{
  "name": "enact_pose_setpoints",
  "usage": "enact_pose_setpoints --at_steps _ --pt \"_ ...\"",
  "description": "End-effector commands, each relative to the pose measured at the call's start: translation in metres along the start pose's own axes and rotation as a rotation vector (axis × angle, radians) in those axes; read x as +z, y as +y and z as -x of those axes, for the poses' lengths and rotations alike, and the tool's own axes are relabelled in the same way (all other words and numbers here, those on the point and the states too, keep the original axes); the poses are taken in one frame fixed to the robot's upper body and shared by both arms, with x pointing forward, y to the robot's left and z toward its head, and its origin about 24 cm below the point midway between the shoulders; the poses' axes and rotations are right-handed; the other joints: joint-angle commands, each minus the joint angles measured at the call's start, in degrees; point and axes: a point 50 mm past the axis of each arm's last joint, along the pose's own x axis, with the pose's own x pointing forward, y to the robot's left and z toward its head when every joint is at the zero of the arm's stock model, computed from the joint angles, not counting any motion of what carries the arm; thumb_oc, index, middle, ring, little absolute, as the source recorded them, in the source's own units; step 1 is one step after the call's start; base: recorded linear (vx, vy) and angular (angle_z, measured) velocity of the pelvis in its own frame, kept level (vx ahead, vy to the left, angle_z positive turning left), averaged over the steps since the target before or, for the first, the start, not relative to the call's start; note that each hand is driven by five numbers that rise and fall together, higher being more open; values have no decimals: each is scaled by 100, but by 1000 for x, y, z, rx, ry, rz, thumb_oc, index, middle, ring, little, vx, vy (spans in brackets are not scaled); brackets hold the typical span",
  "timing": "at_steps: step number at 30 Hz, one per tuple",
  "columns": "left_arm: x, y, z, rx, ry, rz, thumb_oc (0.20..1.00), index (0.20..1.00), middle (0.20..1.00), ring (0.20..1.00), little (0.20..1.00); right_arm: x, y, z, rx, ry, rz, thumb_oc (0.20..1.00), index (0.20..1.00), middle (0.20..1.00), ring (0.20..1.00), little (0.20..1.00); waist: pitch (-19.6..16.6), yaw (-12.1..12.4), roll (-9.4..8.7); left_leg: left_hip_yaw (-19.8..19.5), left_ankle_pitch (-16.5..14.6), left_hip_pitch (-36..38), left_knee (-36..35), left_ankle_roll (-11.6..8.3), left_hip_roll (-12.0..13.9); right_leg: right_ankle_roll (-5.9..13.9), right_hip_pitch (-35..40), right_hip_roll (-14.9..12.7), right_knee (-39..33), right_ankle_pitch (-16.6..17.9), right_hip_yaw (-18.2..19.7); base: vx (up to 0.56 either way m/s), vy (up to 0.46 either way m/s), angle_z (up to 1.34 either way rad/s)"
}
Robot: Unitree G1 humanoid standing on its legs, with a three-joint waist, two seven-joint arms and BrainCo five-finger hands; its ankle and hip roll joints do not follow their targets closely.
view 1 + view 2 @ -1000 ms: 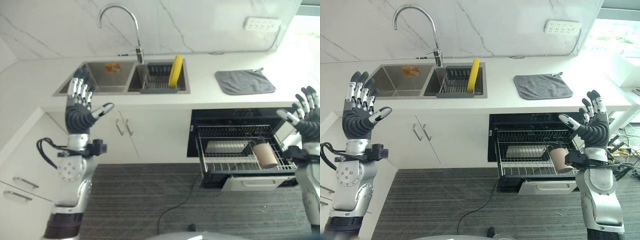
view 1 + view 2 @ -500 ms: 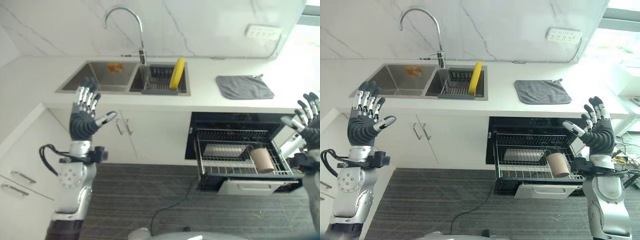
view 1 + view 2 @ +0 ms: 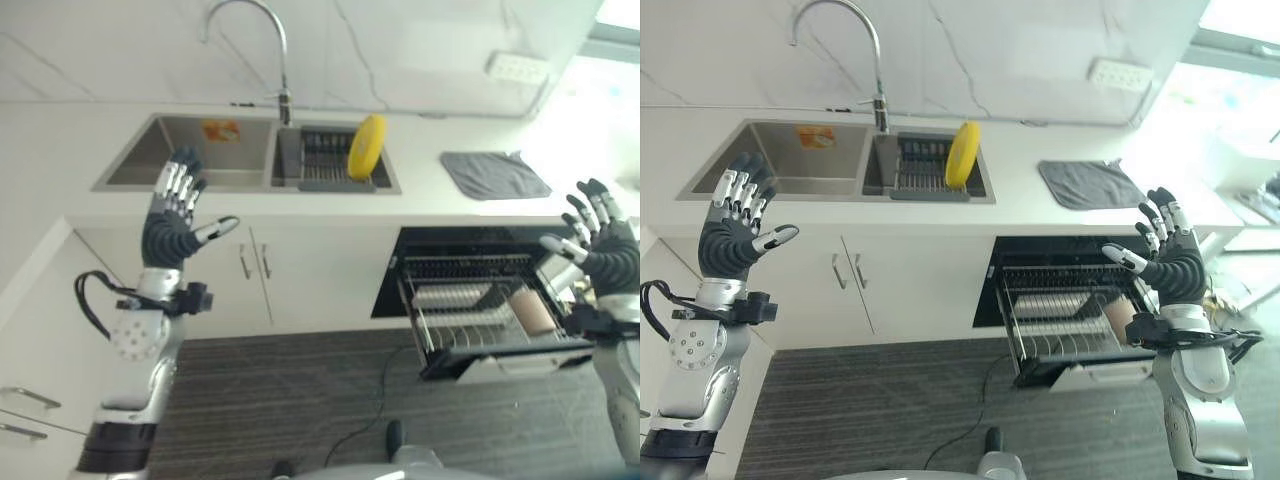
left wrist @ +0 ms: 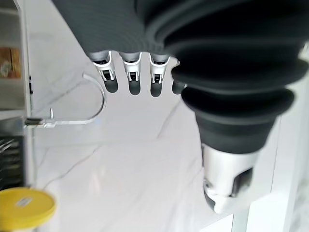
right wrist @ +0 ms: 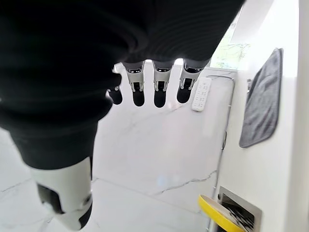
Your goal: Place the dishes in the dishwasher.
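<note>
A white countertop is running past both raised hands, beyond the fingertips. A grey cloth is lying flat on it, just beyond the right hand. Beyond the left hand, a double sink is sitting in it, a chrome faucet rising behind.

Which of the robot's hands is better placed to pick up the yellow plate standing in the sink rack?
Probably the left hand: raised open in front of the sink, nearer the yellow plate. The right hand, also open, hovers by the dishwasher rack, farther off.
</note>
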Motion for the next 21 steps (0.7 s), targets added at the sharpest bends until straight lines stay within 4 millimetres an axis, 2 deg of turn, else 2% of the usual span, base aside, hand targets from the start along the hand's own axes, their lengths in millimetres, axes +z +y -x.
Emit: enact_pose_setpoints --at_steps 1,6,11,12,14,16,21 --pt "20 -11 -10 -23 -134 41 1000 1000 1000 1000 1000 40 -1 -16 -40 -209 27 1000 1000 1000 1000 1000 27 2 449 131 -77 200 20 -297 413 -114 444 415 -100 -291 31 13 -57 12" --pt "20 -7 -6 -2 -131 45 1000 1000 1000 1000 1000 35 -6 -10 -36 -184 28 1000 1000 1000 1000 1000 -83 -62 548 148 -127 285 20 -291 357 -112 489 411 -100 -326 102 23 -42 -13" --pt "20 -7 -5 -8 -131 55 1000 1000 1000 1000 1000 34 -7 -8 -35 -177 52 1000 1000 1000 1000 1000 -116 -92 571 143 -167 314 20 -284 328 -100 482 404 -100 -328 127 8 -6 -6" --pt "22 -2 0 152 -186 109 1000 1000 1000 1000 1000 20 37 6 219 -212 -89 1000 1000 1000 1000 1000 92 56 405 -630 -487 416 20 51 -288 -171 416 732 -96 -273 524 0 0 0" --pt "22 -3 1 157 -182 104 1000 1000 1000 1000 1000 21 43 0 214 -225 -92 1000 1000 1000 1000 1000 47 76 428 -611 -501 448 20 71 -294 -210 452 813 -100 -319 731 6 -15 -5" --pt "21 -1 1 163 -169 110 1000 1000 1000 1000 1000 21 43 0 216 -223 -107 1000 1000 1000 1000 1000 -1 89 448 -584 -482 445 20 55 -278 -228 469 839 -100 -340 767 6 -26 -6" --pt "20 6 8 171 -159 110 1000 1000 1000 1000 1000 20 36 6 227 -203 -117 1000 1000 1000 1000 1000 -52 31 495 -506 -442 501 20 14 -212 -300 519 960 -100 -441 894 29 -75 1"
